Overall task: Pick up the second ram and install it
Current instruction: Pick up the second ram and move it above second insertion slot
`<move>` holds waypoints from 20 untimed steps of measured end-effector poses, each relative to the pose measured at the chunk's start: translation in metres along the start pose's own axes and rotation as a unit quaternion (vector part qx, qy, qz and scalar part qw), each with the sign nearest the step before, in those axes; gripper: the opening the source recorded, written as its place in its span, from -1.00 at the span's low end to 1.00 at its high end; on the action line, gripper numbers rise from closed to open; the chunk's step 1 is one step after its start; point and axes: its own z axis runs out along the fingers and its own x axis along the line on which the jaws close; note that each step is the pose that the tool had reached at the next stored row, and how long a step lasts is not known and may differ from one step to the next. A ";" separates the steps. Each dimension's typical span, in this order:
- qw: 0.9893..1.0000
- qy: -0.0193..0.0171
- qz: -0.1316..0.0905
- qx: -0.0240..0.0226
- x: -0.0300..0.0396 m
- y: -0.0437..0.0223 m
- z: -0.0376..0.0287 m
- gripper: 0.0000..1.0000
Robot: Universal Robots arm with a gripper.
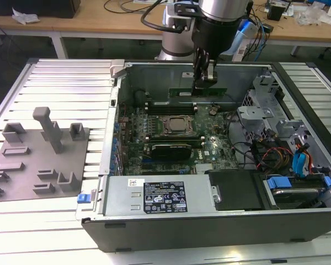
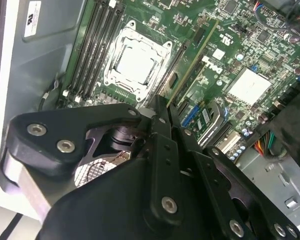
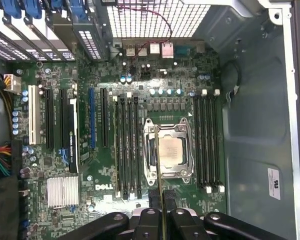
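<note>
Gripper: the gripper (image 1: 204, 83) hangs inside the open computer case (image 1: 154, 232), over the far part of the motherboard (image 1: 209, 157); its fingers are clamped together on the second ram (image 1: 197, 92).
Second ram: the green stick is held flat-side up-and-down, long edge level, above the board and not yet in any slot. In the first wrist view it shows edge-on as a thin line (image 3: 160, 175) running out from between the fingers (image 3: 176, 220) across the CPU socket (image 3: 169, 150); in the second wrist view it is a long green strip (image 2: 190, 65) reaching out from the fingers.
Slots: black memory slots lie on both sides of the socket, one bank (image 3: 127, 145) on one side and another bank (image 3: 207, 145) on the other. Which slot is meant I cannot tell.
Risk, misalignment: the stick currently sits over the socket, not over a slot, so lowering it here would likely land its edge on the socket frame or the chip.
Risk, tilt: the hold looks to be near the middle of the stick; a slight twist in the grasp could seat one end first and jam it.
Risk, slip: pressing down on a thin board pinched between smooth fingers may make it slide upward in the grasp.
Risk, snagging: loose cables (image 1: 254, 152) lie to the exterior view's right of the board, near the arm's working space.
</note>
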 end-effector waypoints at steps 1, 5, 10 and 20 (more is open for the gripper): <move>1.000 0.000 0.000 0.000 0.0001 -0.0001 0.0013 -0.73; 1.000 0.000 0.000 0.000 0.0005 -0.0003 0.0055 -0.73; 1.000 0.000 0.000 0.000 0.0011 -0.0008 0.0134 -0.73; 1.000 0.000 0.000 0.000 0.0022 -0.0014 0.0241 -0.73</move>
